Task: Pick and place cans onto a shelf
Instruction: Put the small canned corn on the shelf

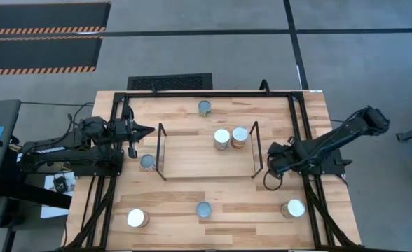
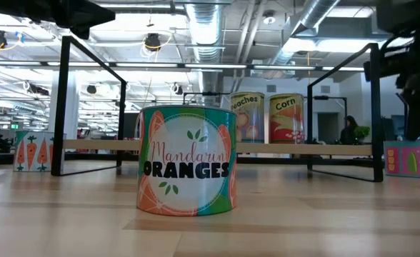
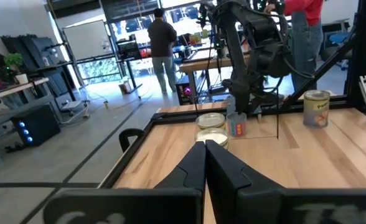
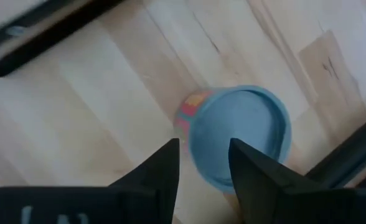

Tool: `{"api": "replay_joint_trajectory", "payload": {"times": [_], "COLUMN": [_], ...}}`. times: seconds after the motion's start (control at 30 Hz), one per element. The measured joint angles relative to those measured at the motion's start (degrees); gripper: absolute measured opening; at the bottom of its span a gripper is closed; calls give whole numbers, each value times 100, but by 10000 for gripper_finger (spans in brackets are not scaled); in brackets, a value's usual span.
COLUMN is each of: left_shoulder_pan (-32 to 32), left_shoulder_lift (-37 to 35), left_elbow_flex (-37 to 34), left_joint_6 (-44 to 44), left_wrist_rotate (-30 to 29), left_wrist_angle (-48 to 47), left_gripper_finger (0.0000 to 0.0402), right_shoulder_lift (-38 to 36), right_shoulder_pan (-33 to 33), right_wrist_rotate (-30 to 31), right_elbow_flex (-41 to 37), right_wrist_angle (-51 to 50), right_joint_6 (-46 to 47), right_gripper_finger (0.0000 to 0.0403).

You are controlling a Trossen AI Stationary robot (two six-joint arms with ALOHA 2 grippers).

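My right pincer (image 4: 203, 145) hangs over a small round can (image 4: 245, 127) with a smooth, dull blue lid and a pink and red paper label. My two dark, matte fingers (image 4: 164, 165) stand parted with a clear gap between them and have hold of nothing. The can stands upright on the pale, grained wood of the table (image 1: 171, 203) below them. In the high view that arm reaches in from the right of the frame, bent at the elbow, with its pincer (image 1: 272, 163) just outside the right end of the shelf (image 1: 192, 154). The shelf is a low rack of thin black wire uprights over a light wood board at the middle of the frame. Two wider cans (image 1: 222, 139) with whitish lids stand close together on it, right of its centre; in the low view their labels read Peaches (image 2: 247, 116) and Corn (image 2: 286, 118). Other cans stand loose on the table, among them a glossy Mandarin Oranges tin (image 2: 187, 160) at the centre of the low view. My left pincer (image 1: 147, 131) waits at centre left, stretched level toward the shelf, its tapered fingers (image 3: 192, 165) pressed together and empty
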Motion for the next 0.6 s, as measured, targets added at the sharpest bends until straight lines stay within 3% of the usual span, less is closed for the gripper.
{"api": "replay_joint_trajectory", "payload": {"times": [0.4, 0.6], "left_shoulder_pan": [0, -2], "left_shoulder_lift": [0, 2], "left_elbow_flex": [2, 2], "left_joint_6": [44, 43], "left_wrist_rotate": [-4, -103], "left_wrist_angle": [-55, -55], "left_gripper_finger": [0, 0], "right_shoulder_lift": [-8, -8], "right_shoulder_pan": [-464, -463], "right_wrist_rotate": [-151, -173], "right_elbow_flex": [-260, -260], "right_wrist_angle": [359, 346], "right_joint_6": [-718, -885], "right_gripper_finger": [129, 70]}}
